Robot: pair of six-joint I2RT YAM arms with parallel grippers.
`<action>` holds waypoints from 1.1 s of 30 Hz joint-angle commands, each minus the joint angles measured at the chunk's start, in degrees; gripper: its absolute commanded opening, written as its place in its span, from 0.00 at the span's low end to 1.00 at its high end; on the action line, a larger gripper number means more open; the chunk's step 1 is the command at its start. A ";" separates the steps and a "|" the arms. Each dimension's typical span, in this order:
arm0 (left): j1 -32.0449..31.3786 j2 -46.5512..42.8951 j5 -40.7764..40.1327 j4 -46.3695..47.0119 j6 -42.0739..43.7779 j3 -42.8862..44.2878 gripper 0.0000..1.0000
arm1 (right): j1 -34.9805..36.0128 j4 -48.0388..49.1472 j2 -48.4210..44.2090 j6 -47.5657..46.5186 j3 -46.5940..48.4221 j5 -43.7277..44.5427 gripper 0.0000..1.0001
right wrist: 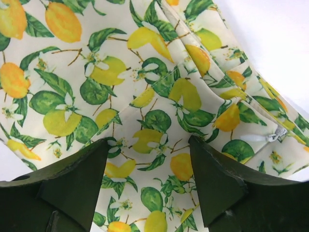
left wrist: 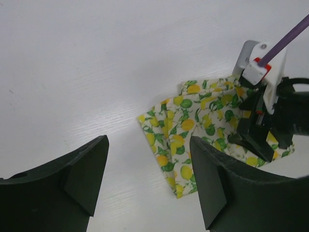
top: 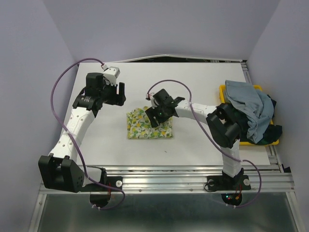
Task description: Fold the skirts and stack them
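1. Right gripper [top: 155,115] hangs low over the lemon-print skirt [top: 145,126] with its jaws spread and nothing pinched between them. That skirt lies folded into a small packet near the middle of the table [top: 193,145]. If the jaws close here, they could catch only the top layer and peel the fold open.
2. Left gripper [left wrist: 148,150] is also wide and empty. It sits up and to the left of the packet, apart from the cloth, so it cannot pin anything if the packet slides under the right arm.
3. A loose flap shows at the zip edge in the right wrist view — a sideways drag could flip it and spoil the neat shape.
4. The light blue-grey skirt [top: 248,104] and the dark plaid skirt [top: 244,126] lie heaped together on the yellow tray [top: 275,141], draped over its rim beside the right arm's elbow. Pulling one could haul out the other with it — or shift the tray.
5. Judged from this, the other two skirts are not yet folded, and an uneven base would make the later stack lean.
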 commanded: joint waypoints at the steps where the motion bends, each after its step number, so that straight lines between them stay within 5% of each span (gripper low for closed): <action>1: 0.66 -2.02 0.42 1.66 1.44 -0.71 0.80 | -10.88 -1.25 0.77 -12.38 -7.03 7.49 0.74; 5: 0.84 -1.41 0.77 2.37 2.32 -0.71 0.80 | -18.79 -1.33 -1.95 -23.26 -7.13 4.69 0.74; 11: 0.93 -0.79 1.56 3.42 2.33 -0.62 0.80 | -19.95 -0.89 -7.32 -29.45 -1.95 2.22 0.79; 23: 1.10 -3.52 1.21 3.42 2.15 -1.76 0.80 | -19.95 -11.08 -9.17 7.78 7.56 7.15 0.81; 27: 1.19 -3.69 1.65 3.33 1.54 -2.29 0.80 | -19.95 -13.21 -6.54 13.25 3.87 1.70 0.79; 33: 1.45 -3.43 2.00 3.86 0.57 -2.12 0.80 | -19.42 -9.96 -2.15 12.56 1.22 11.33 0.77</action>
